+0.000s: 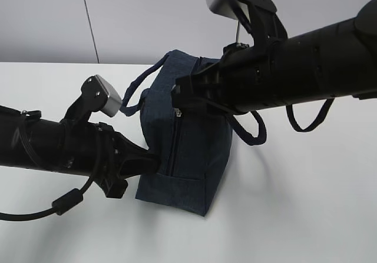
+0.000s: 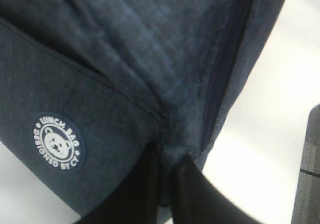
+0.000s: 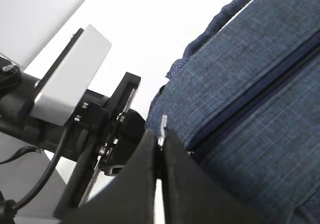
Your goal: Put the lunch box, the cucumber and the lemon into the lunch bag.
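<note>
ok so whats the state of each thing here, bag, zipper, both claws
lunch bag: upright on the white table, handles loose
zipper: closed along the stretch in view
zipper pull: pinched between the right claw's fingers
left claw: shut on a fold of bag fabric at the bag's lower corner
right claw: shut on the zipper pull
lunch box, cucumber, lemon: not in view

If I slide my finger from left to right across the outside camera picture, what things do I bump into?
The black left robot arm → its small grey wrist camera box → the dark navy fabric lunch bag → a navy loop handle hanging beneath the black right robot arm.
</note>
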You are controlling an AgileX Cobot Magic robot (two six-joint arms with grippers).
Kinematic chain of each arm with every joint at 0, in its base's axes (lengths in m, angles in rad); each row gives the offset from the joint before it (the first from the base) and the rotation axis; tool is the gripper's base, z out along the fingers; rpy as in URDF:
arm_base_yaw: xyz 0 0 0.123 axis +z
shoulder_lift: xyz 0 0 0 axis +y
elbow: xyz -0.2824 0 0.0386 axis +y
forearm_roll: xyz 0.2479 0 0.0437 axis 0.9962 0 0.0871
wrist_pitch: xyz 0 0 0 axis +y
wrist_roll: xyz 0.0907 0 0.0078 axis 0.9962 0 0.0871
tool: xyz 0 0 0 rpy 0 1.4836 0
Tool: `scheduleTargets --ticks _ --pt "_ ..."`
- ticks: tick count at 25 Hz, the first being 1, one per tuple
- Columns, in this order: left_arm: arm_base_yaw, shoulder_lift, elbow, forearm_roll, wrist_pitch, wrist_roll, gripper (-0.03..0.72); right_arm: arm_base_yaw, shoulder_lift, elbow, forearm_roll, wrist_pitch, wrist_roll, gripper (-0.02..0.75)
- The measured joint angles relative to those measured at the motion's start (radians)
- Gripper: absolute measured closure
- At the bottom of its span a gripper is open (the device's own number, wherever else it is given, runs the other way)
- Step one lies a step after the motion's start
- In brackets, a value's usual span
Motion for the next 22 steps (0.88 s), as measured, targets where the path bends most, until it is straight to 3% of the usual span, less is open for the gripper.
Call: scheduleTargets --ticks 15,22 --pt "0.000 0.000 0.000 -0.002 0.002 -0.011 0.689 -0.002 0.000 -0.001 0.006 -0.165 -0.027 0.738" --pt "0.000 0.000 0.000 -0.002 0.006 -0.012 0.690 -0.057 0.000 -0.013 0.010 -0.172 -0.045 0.738"
